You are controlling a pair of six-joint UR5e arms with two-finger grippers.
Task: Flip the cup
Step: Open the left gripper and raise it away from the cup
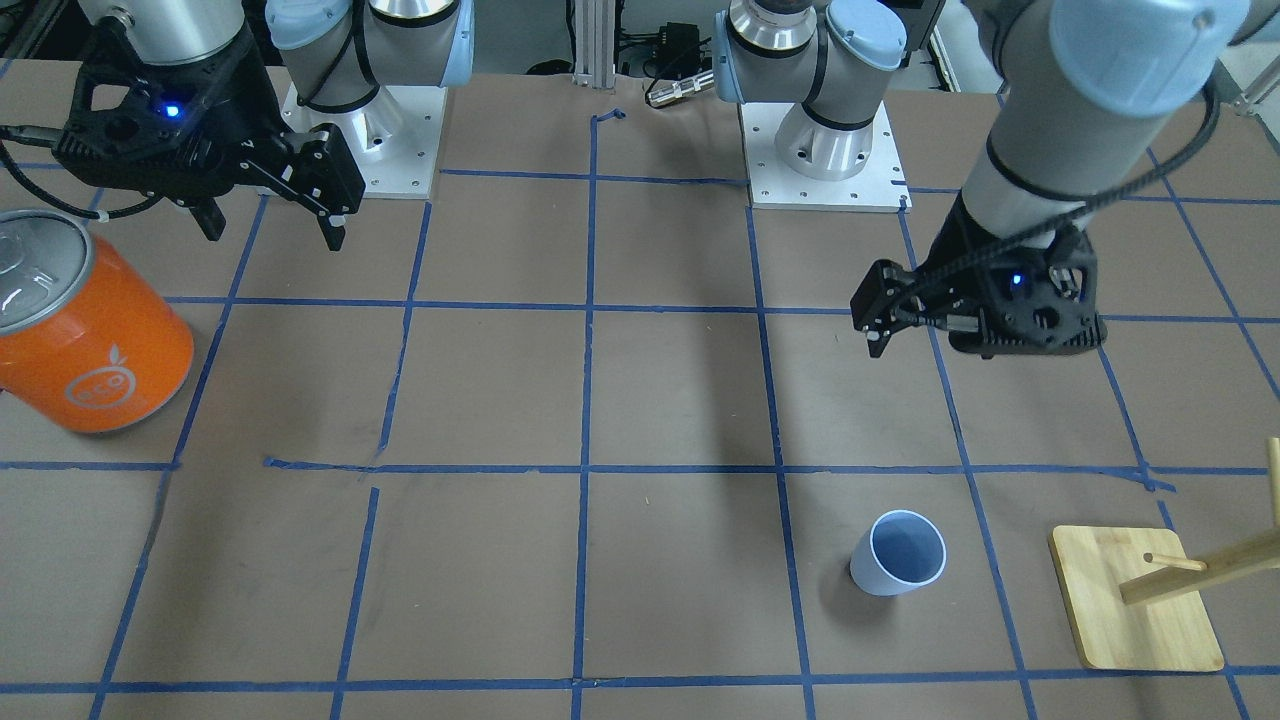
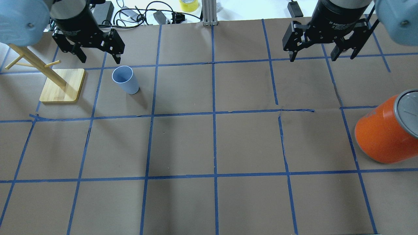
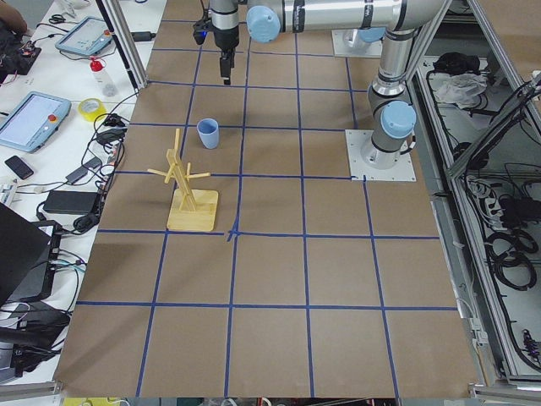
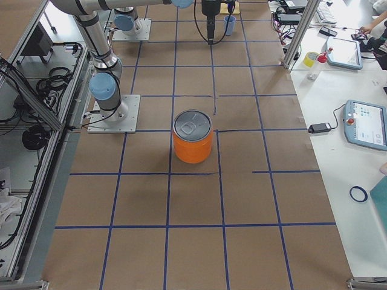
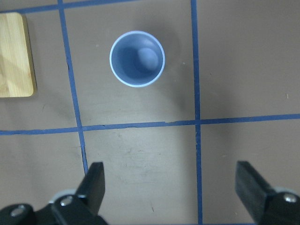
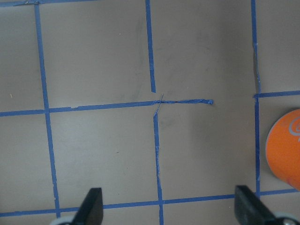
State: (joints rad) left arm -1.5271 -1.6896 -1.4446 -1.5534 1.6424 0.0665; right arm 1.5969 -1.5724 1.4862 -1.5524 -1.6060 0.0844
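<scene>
The cup (image 2: 125, 80) is a small pale blue tumbler standing upright, mouth up, on the brown table; it also shows in the front view (image 1: 898, 553) and in the left wrist view (image 5: 137, 58). My left gripper (image 2: 100, 61) is open and empty, raised above the table just short of the cup on the robot's side; its fingers (image 5: 93, 183) frame the bottom of the left wrist view. My right gripper (image 2: 321, 58) is open and empty, hovering far from the cup on the other side of the table.
A wooden peg rack on a bamboo base (image 2: 62, 85) stands close beside the cup, on its outer side. A large orange can (image 2: 385, 133) with a silver lid stands on the right arm's side. Blue tape lines grid the table.
</scene>
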